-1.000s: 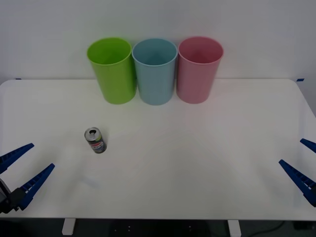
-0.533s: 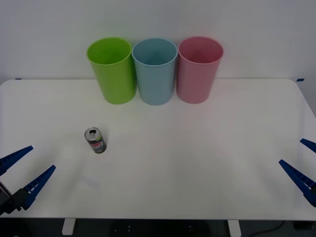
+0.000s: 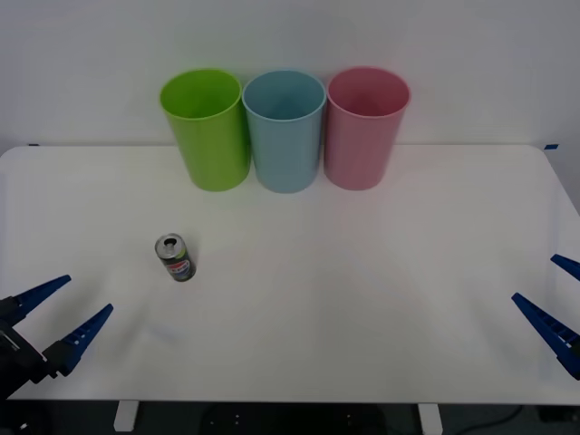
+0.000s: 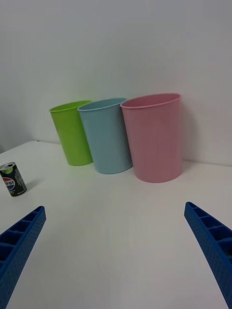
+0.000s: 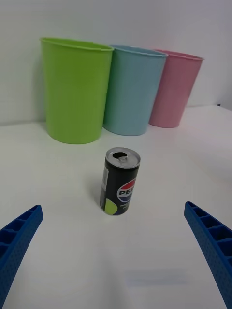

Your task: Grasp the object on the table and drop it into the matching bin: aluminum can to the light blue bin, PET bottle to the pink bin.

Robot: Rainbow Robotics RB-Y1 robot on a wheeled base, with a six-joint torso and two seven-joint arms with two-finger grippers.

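Since a second ago my left fingers (image 3: pixel 62 319) have slid a little toward the middle of the counter and turned slightly, while the can and my right side sit as they were. These left fingers are spread wide with nothing between them, hovering low over the near left corner of the counter (image 3: pixel 362 299). From my left wrist the aluminum can (image 5: pixel 121 181) stands dead ahead, framed between my two blue tips, upright on its base and well short of contact.

The can stands alone on the left half of the counter, nearer to me than the bins and well apart from them. It is small and short, with the tab hole open in its silver top, so I judge it empty: very light, easy to tip or skid if one finger arrives before the other. The wall is thin metal, smooth and a bit slick, and it will dent under a hard squeeze. I would take it around the middle of the body, across the logo band, closing evenly and gently.

Beyond it stand the lime green bin (image 3: pixel 207 127), the light blue bin (image 3: pixel 285 129) where this belongs, and the pink bin (image 3: pixel 365 125), side by side along the far edge.

My right fingers (image 3: pixel 555 308) wait, also spread wide, at the near right edge.
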